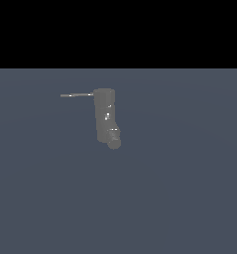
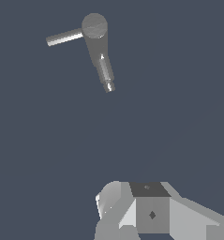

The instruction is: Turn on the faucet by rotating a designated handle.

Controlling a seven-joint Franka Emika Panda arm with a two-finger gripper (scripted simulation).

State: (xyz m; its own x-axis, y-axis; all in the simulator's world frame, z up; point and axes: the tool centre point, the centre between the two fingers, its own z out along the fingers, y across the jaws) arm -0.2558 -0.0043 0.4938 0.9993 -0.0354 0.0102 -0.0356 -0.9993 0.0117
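While the hand [image 2: 132, 220], its state untellable, sits low in the wrist frame, well apart from the faucet [image 1: 105, 116], it risks hitting the spout instead of the thin handle [image 1: 76, 95].

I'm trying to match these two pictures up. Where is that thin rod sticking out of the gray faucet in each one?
Exterior view: the handle juts from the faucet's top toward the exterior view's left, above picture center.
Wrist view: the handle is a pale rod meeting the faucet's round cap, far from the gripper.
Shared landmark: the short spout stub at the faucet's other end.
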